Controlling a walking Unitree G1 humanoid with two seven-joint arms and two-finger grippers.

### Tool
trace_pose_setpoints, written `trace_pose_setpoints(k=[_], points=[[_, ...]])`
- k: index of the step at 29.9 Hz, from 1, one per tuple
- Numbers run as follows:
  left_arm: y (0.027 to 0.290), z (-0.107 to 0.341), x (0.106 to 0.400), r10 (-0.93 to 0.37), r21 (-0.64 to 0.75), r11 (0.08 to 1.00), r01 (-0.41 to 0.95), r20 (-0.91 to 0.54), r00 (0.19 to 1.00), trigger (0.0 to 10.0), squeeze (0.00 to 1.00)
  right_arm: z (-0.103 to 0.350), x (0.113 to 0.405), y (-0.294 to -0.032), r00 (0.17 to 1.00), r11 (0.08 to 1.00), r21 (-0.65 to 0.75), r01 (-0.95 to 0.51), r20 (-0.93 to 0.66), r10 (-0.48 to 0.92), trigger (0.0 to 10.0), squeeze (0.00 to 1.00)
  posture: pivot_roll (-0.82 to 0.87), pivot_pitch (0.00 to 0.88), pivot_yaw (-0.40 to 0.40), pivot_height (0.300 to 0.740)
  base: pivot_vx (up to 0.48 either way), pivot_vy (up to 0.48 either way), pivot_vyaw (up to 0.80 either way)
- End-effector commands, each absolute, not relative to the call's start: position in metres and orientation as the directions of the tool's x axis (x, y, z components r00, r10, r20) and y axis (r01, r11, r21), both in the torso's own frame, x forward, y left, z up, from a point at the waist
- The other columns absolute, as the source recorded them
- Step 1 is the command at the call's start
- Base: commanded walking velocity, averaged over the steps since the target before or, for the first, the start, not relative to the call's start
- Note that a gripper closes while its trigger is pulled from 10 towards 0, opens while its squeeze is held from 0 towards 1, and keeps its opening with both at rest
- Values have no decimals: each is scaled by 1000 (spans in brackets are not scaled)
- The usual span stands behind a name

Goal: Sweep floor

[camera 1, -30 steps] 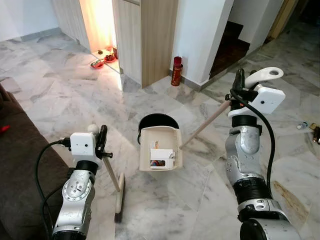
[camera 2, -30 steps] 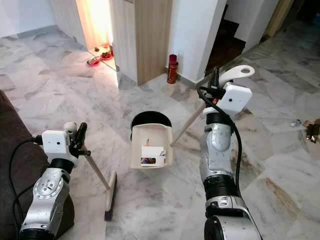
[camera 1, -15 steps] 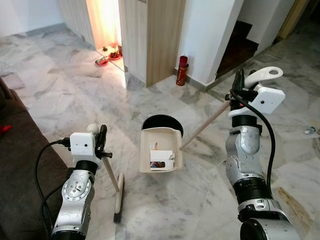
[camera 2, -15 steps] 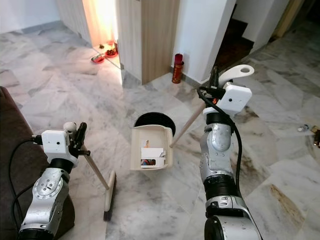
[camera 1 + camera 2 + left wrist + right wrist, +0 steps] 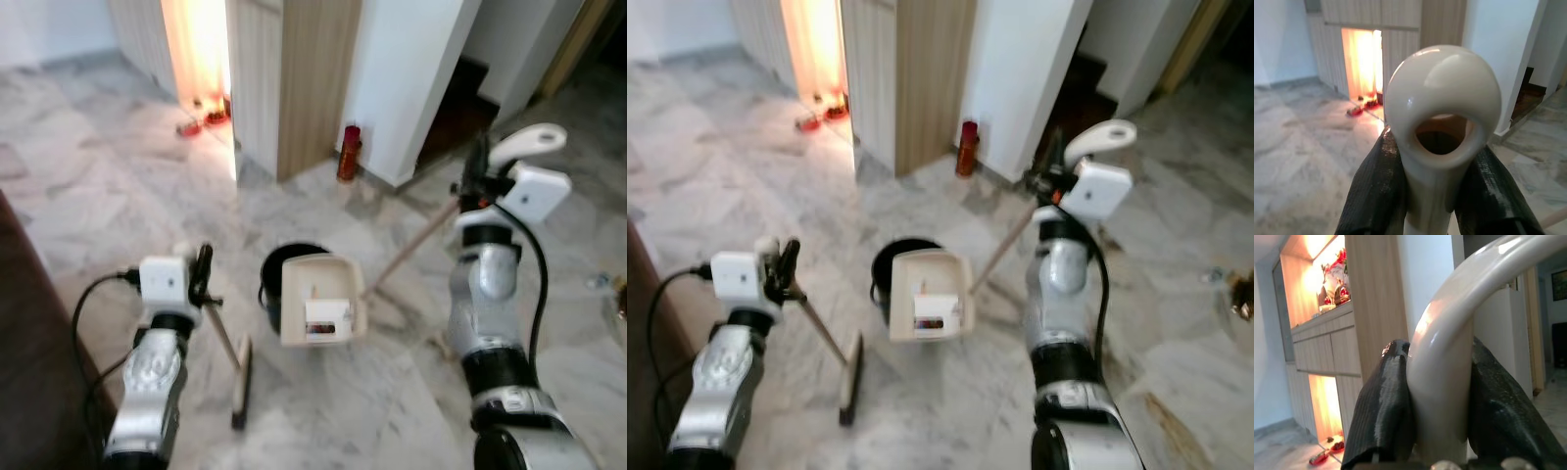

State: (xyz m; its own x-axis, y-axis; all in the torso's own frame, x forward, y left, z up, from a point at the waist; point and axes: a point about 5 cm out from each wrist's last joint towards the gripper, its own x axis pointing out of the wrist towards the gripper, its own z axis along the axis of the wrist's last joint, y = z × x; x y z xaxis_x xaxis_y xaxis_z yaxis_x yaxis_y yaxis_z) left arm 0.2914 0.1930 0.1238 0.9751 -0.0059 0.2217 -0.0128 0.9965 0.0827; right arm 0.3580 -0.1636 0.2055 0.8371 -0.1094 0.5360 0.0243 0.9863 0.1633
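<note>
My left gripper (image 5: 1432,191) pinches the broom (image 5: 240,377) by its handle top, head resting on the marble floor (image 5: 88,225) at seven o'clock. My right gripper (image 5: 1437,431) clamps the dustpan (image 5: 318,299) handle, pan at centre, beside a black bin (image 5: 269,279). Scraps sit in the pan, so some sweeping looks done; emptying probably remains.

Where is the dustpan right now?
In the left eye view the dustpan hangs mid-frame between the arms, over a black bin, its long handle held by the right hand.
</note>
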Motion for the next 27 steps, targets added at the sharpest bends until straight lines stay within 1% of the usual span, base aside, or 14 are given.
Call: trace_pose_setpoints(k=[1,11,27], points=[[187,133,293,-26,86,996,3,265,964,10000,0,226,355,-175,775,982,183,43,614,-148,10000,0,76,0,-74,740,330,0,0],[187,133,293,-22,87,996,-2,265,964,10000,0,222,355,-171,784,984,179,22,608,-128,10000,0,79,0,-77,740,330,0,0],[186,133,293,-23,83,997,1,267,964,10000,0,224,356,-172,783,982,187,8,610,-123,10000,0,82,0,-84,740,329,0,0]])
